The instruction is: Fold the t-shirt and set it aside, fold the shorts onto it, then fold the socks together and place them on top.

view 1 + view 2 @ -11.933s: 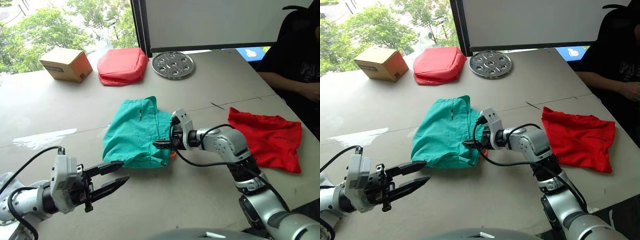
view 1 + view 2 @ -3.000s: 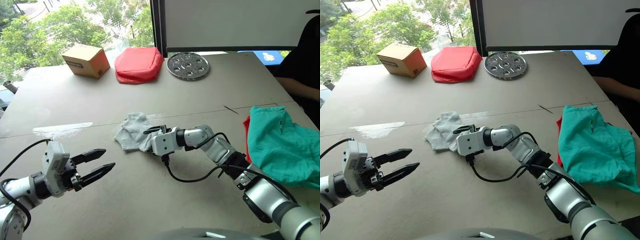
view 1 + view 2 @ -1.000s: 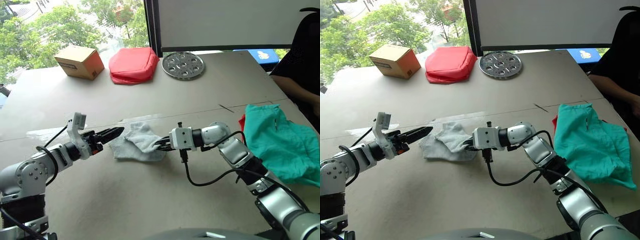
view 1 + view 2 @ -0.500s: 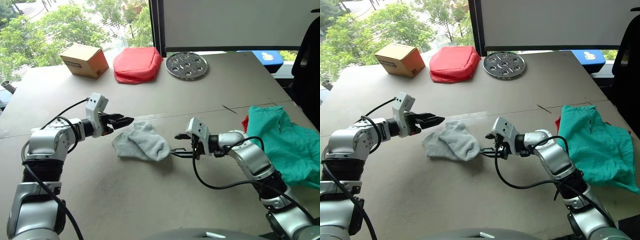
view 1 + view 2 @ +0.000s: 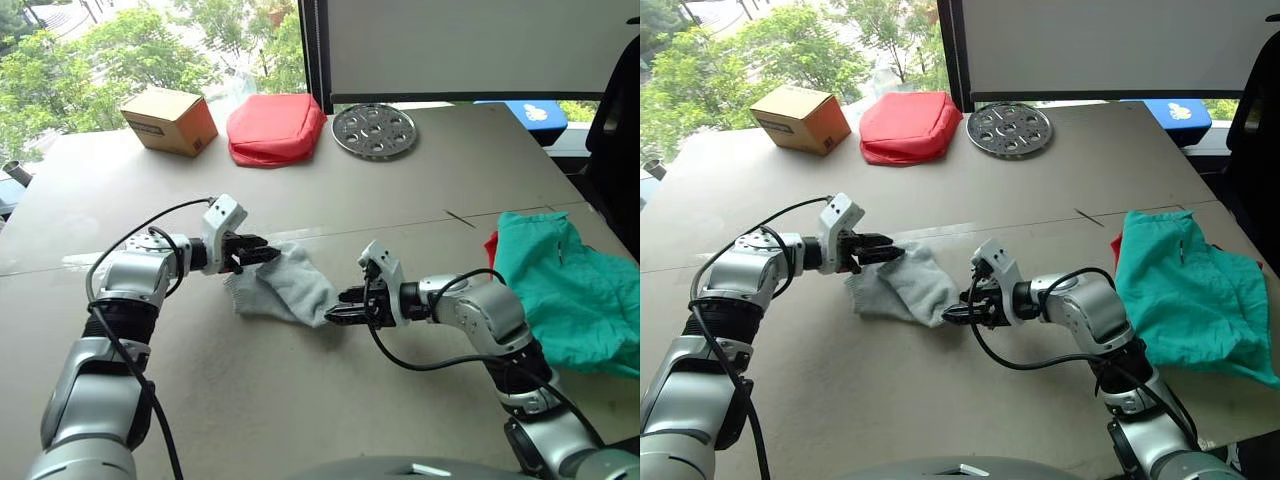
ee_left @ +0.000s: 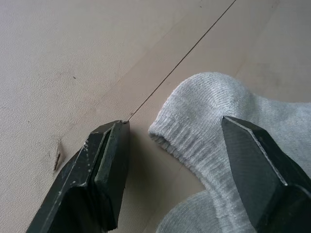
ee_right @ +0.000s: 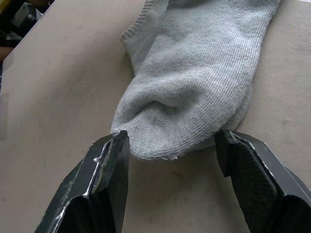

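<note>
Starting at your left, the left gripper [image 5: 268, 254] sits at the far end of the socks [image 5: 285, 286], its fingers spread wide around a ribbed cuff, one tip on the bare table [image 5: 400, 190] and the other over the knit; nothing is pinched yet. The socks lie in the middle of the table, one overlapping the other, rumpled and at an angle. At their near end your right gripper [image 5: 342, 304] is also wide open, its two fingers bracketing the rounded toe without closing on it.

Further right, the shorts [image 5: 560, 285] are already heaped on the t-shirt [image 5: 491, 246], of which you see just a red edge peeking out beneath the teal, near the table's right side. So the first two steps look done, judging by how that stack lies.

What remains, as far as you can tell, is the last step: close on both ends of the socks, fold them together, and carry them across onto the shorts. Neither end is held, so that fold has not begun.
</note>
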